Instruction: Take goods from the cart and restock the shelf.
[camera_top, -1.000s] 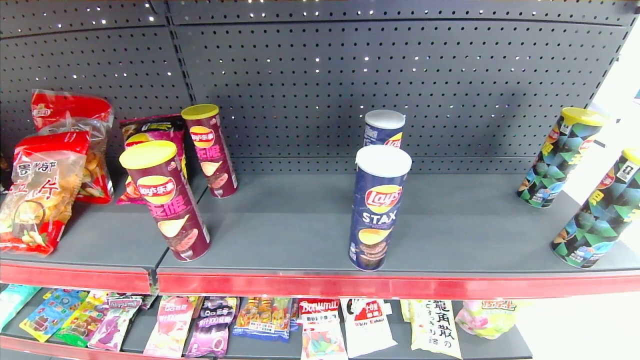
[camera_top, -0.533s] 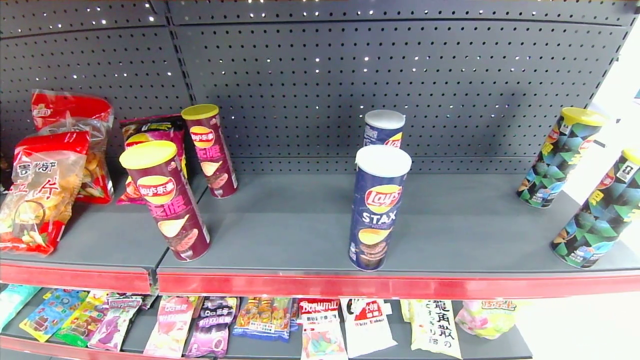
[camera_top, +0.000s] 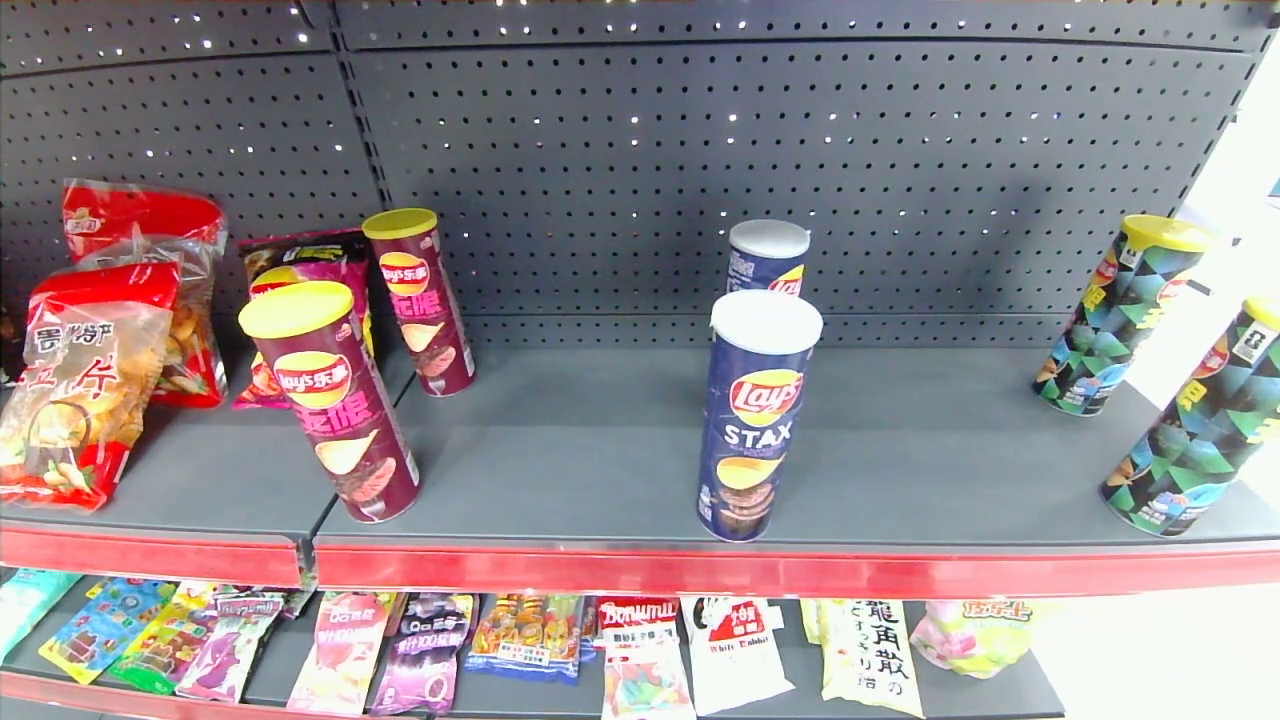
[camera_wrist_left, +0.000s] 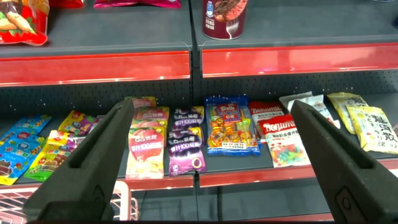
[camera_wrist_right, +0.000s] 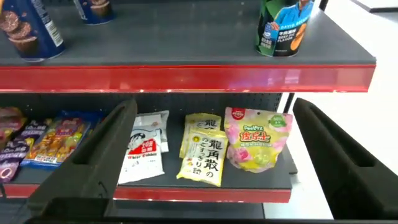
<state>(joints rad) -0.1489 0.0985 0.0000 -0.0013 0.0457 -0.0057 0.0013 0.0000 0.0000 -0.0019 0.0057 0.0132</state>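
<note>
- On the upper shelf (camera_top: 560, 450), against its dark pegboard back (camera_top: 700, 150), six crisp cans stand upright in three pairs.
- Two maroon cans (camera_top: 330, 400) with yellow lids stand toward the left, one near the red front edge and the other (camera_top: 420, 300) farther back.
- Two blue cans (camera_top: 758, 415) with white lids stand in the middle. The rear one (camera_top: 768, 255) is partly hidden behind the front one.
- Two patterned cans (camera_top: 1118, 315) in black and green, with yellow lids, stand at the right end. The nearer one (camera_top: 1195, 425) is by the front edge.
- Two red bags (camera_top: 85, 385) lean at the far left, one behind the other, and one purple bag (camera_top: 305, 258) stands behind the front maroon can.
- Flat snack packets (camera_top: 640, 645) lie in a row on the lower shelf (camera_top: 990, 690); they overlap too much to count.
- The left gripper (camera_wrist_left: 211, 106) hangs in front of the lower shelf with its two dark fingers spread wide and nothing between them.
- The right gripper (camera_wrist_right: 214, 102) is level with the same shelf farther to the right, also spread wide and holding nothing.
</note>
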